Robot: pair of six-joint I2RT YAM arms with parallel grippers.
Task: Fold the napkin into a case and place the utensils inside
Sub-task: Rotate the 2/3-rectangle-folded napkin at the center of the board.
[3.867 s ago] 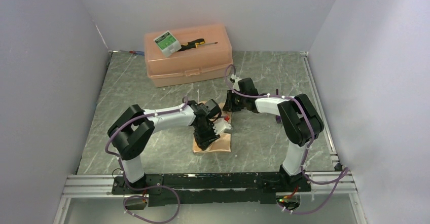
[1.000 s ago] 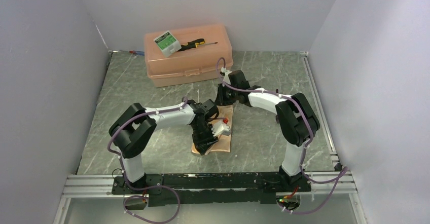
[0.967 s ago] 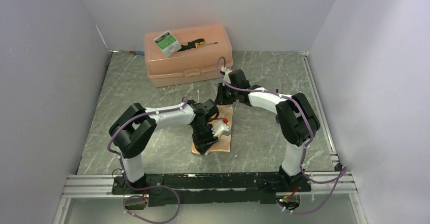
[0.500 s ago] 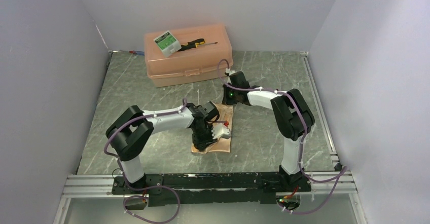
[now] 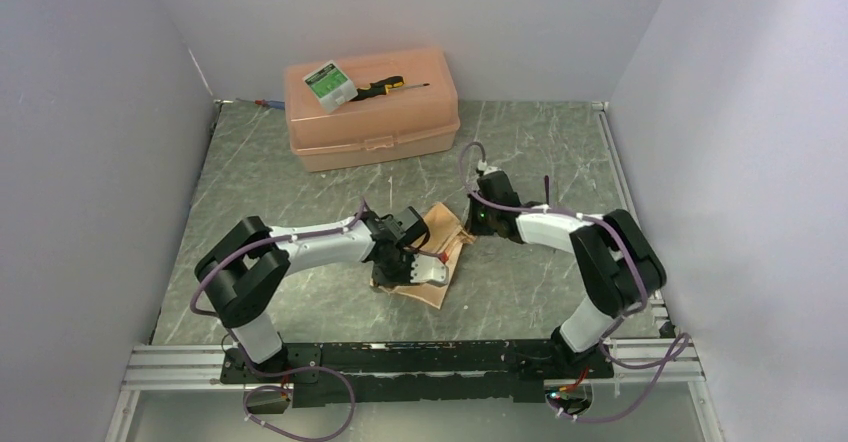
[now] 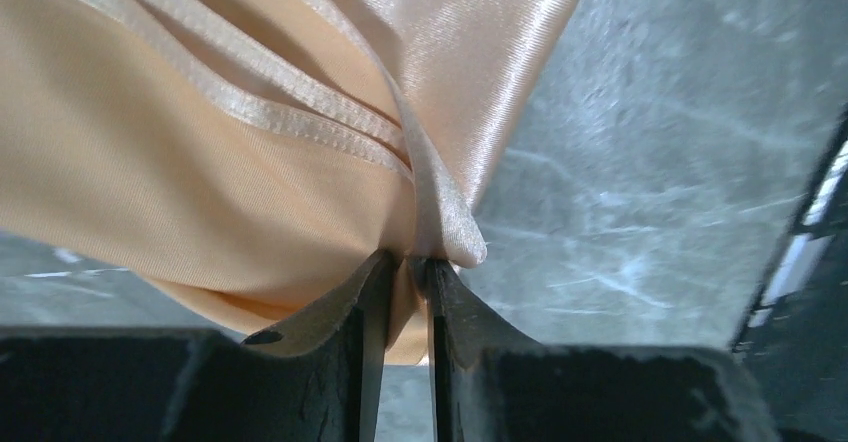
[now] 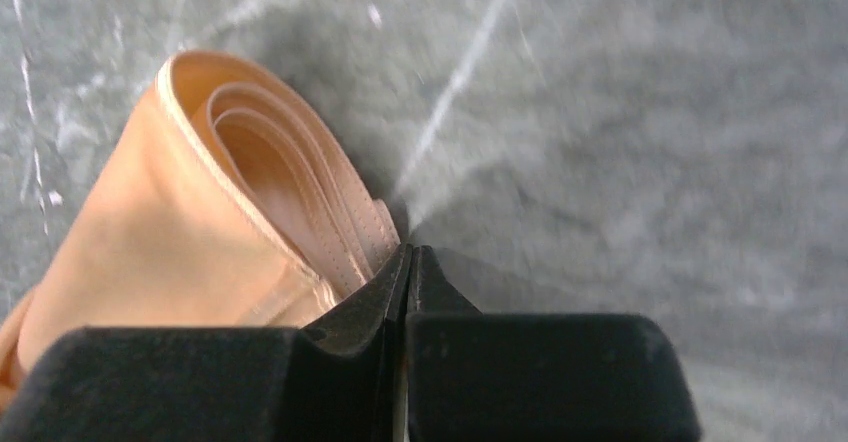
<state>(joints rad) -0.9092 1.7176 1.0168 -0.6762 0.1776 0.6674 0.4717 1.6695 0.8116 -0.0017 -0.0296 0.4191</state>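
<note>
The peach-orange napkin (image 5: pixel 445 230) lies rumpled in several folded layers at the table's middle, between both arms. My left gripper (image 5: pixel 388 278) is shut on its near folded edge; in the left wrist view the cloth (image 6: pixel 250 162) is pinched between the fingertips (image 6: pixel 375 282). My right gripper (image 5: pixel 470 224) is shut at the napkin's far right end. In the right wrist view its jaws are pressed together with nothing visible between them, and the layered hems (image 7: pixel 300 192) lie just left of the tips. The utensils are out of view.
A rigid peach plastic box (image 5: pixel 400 127) stands at the back, with a black-and-yellow screwdriver (image 5: pixel 385 86) and a small green-and-white box (image 5: pixel 330 84) on its lid. Grey marbled tabletop (image 5: pixel 540 162) surrounds the napkin, with walls on three sides.
The left gripper closed on the napkin's near edge and sank lower. The right gripper shut and drew back to the right. The flat strip became rumpled and skewed.
</note>
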